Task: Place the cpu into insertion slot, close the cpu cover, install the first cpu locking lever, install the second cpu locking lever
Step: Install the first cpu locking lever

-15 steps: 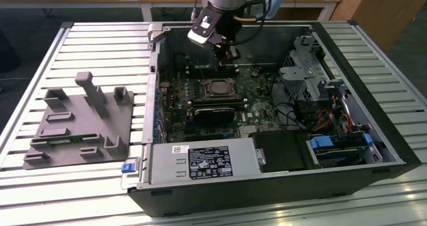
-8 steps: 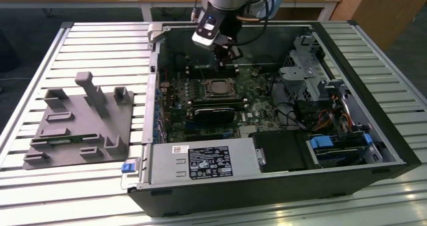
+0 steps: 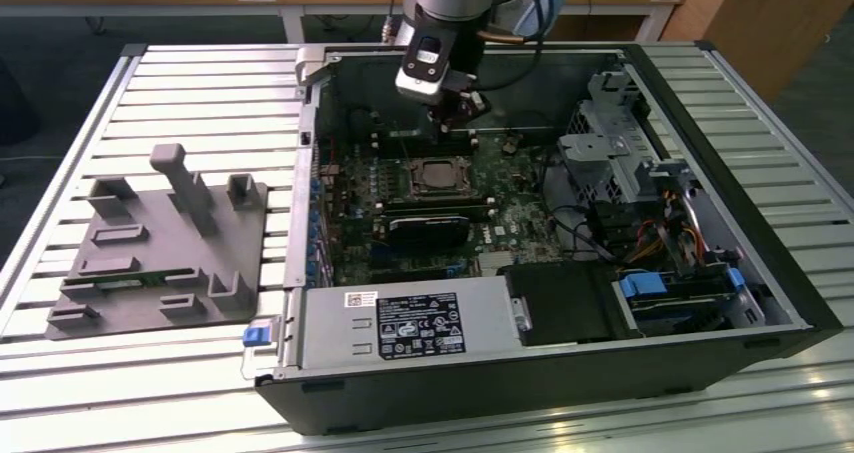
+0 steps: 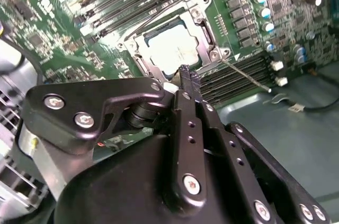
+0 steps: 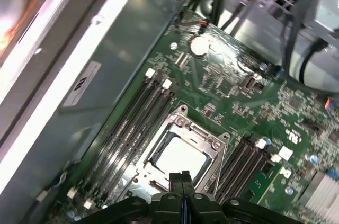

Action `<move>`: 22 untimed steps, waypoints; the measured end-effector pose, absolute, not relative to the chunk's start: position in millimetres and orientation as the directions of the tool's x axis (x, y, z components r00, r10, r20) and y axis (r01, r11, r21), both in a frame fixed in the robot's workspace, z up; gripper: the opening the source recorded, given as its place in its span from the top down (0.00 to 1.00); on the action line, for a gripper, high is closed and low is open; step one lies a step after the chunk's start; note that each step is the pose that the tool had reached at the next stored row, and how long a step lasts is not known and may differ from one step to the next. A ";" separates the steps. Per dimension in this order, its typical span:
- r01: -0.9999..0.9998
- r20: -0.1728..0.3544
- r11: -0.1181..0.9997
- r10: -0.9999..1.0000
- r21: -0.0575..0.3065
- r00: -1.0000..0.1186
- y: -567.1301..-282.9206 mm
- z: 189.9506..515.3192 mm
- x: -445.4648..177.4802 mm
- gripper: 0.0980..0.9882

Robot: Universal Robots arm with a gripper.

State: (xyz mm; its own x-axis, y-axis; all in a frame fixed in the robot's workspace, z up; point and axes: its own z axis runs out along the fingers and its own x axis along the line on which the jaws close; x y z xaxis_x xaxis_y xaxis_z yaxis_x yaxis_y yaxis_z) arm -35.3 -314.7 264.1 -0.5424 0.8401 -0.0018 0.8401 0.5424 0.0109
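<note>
- The claw (image 3: 462, 116) hangs inside the open computer case (image 3: 781, 303), above the green motherboard (image 3: 518, 235) and just past the socket's far edge in the exterior view.
- In both wrist views its fingertips (image 5: 180, 177) are pressed together with nothing between them, and the closed tip (image 4: 186, 74) sits over the socket's edge.
- The cpu (image 4: 172, 49) lies flat in the insertion slot (image 4: 139, 57), its dull silver top showing; it is also seen in the first wrist view (image 5: 181, 156) and the exterior view (image 3: 435, 177).
- The cpu cover (image 5: 195, 132) lies down around the chip as a silver frame, the chip showing through its window.
- A thin metal lever (image 4: 247, 76) runs out from a socket corner, slanting across the black memory slots (image 4: 233, 68).
- More memory slots (image 5: 135, 126) flank the socket's other side.
- The case rests on a slatted metal counter (image 3: 200, 93), with a grey moulded fixture (image 3: 160, 243) beside it on the exterior view's left.
</note>
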 end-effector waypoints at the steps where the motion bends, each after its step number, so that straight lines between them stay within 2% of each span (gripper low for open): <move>1: 0.830 -0.002 0.557 0.830 0.011 -0.557 -314.7 264.0 -35.3 0.99; 22: 0.566 -0.002 0.824 0.566 0.011 -0.825 -314.7 260.5 -35.4 0.99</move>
